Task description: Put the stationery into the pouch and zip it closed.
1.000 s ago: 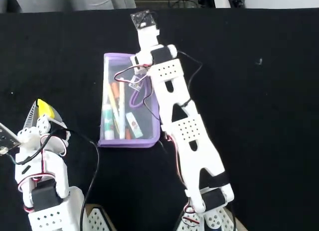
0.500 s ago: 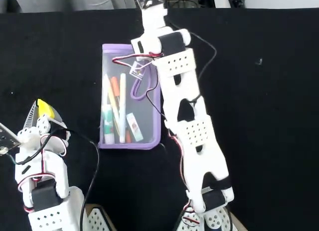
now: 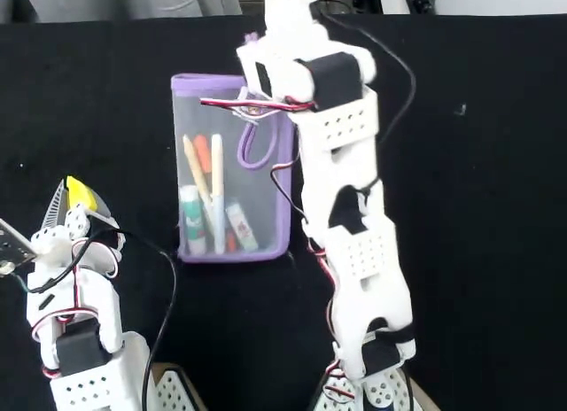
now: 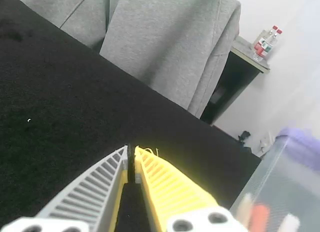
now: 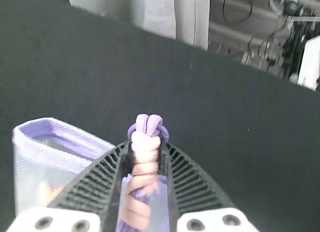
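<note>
High view: a black surface (image 3: 478, 207) runs back to grey cloth (image 4: 165, 47) hanging in the room behind the pouch (image 3: 190, 119). The pouch, clear mesh with purple trim, holds pens (image 3: 215, 185) and other stationery. At the pouch's top, the right gripper (image 5: 145, 147) has its fingers clamped on the purple cord (image 5: 146, 124). Well apart from the pouch, the left gripper (image 4: 131, 153) has its fingers together, empty.

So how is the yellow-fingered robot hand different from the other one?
The left gripper has one yellow finger and one grey; the right gripper has two dark ones. The left gripper's fingers are shut on nothing; the right gripper's pinch the purple cord of the pouch. The left gripper sits by its base; the right gripper is far across the table. Both have ribbed, pointed fingers.
</note>
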You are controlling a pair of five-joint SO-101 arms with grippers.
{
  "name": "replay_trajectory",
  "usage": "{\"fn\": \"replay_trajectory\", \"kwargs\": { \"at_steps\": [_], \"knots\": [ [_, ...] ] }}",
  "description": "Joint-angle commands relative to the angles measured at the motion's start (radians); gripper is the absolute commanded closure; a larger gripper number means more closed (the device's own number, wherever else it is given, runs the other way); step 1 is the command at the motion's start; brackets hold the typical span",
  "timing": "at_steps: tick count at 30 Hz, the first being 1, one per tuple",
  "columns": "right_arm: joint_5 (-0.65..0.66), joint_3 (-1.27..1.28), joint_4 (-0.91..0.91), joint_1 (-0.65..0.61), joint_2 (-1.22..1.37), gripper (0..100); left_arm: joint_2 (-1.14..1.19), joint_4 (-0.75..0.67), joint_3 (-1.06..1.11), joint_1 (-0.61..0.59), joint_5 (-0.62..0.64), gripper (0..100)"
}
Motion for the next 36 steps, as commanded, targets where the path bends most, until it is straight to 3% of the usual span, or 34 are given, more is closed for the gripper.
{"fn": "replay_trajectory", "kwargs": {
  "at_steps": [1, 13, 23, 29, 36],
  "knots": [
    [0.008, -0.041, 0.032, -0.003, -0.151, 98.7, -0.006, -0.018, -0.012, -0.005, 0.012, 97],
    [0.063, 0.398, 0.029, -0.052, -0.530, 98.8, -0.006, -0.017, -0.012, -0.005, 0.012, 97],
    [0.207, 0.808, 0.029, -0.049, -0.900, 98.8, -0.006, -0.017, -0.012, 0.002, 0.012, 97],
    [0.290, 1.036, 0.029, -0.034, -1.020, 98.8, -0.005, -0.015, -0.015, 0.125, 0.006, 97],
    [0.299, 1.059, 0.023, 0.006, -1.030, 98.8, -0.005, -0.015, -0.065, 0.331, 0.000, 97]
  ]
}}
